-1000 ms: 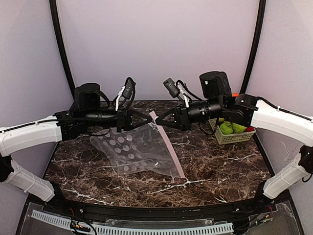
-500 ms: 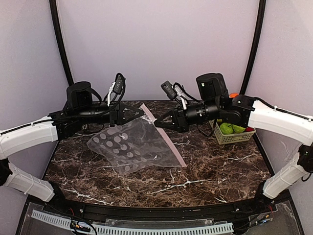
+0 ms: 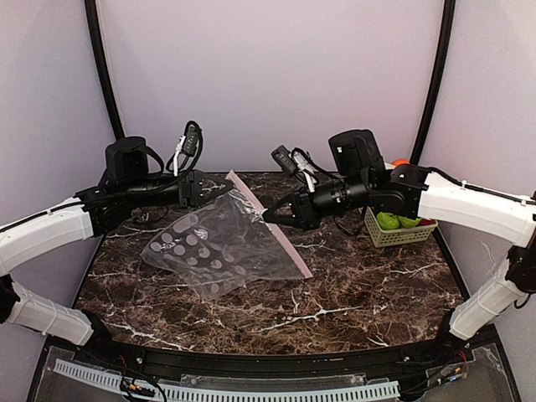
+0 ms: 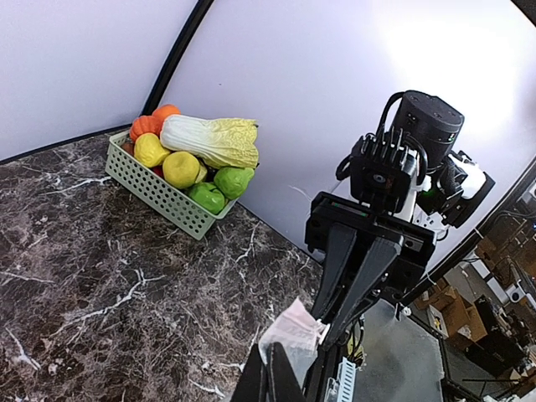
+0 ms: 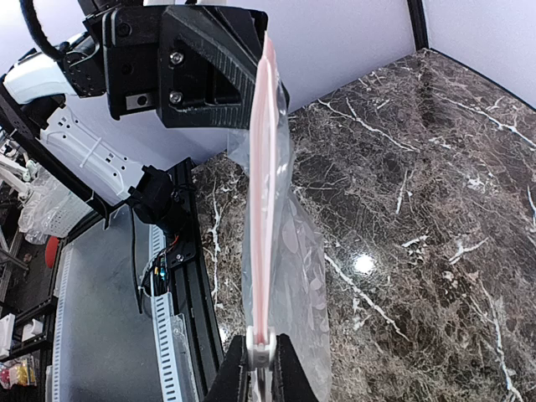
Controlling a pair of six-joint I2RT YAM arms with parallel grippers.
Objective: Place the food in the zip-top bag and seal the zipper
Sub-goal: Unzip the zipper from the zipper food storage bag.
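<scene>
The zip-top bag (image 3: 213,247), clear with grey dots, hangs off the table between both arms. My left gripper (image 3: 228,182) is shut on its upper corner (image 4: 295,332). The pink zipper (image 5: 265,167) runs taut from there down to my right gripper (image 5: 260,368), which is shut on the white slider tab (image 5: 260,345). The food sits heaped in a pale green mesh basket (image 4: 155,193) at the right: a cabbage (image 4: 209,138), a lemon (image 4: 151,149), a green pear (image 4: 208,198) and a tomato (image 4: 147,126). The bag's lower part hangs above the marble.
The basket (image 3: 400,230) stands near the table's back right corner, just behind my right forearm (image 3: 469,201). Dark marble tabletop (image 3: 360,285) stretches in front of the bag. A black rail (image 3: 251,360) runs along the near edge.
My left gripper has drawn back to the left and upward with the bag corner. The gap between the two grippers has widened, with more pink strip stretched between them.
</scene>
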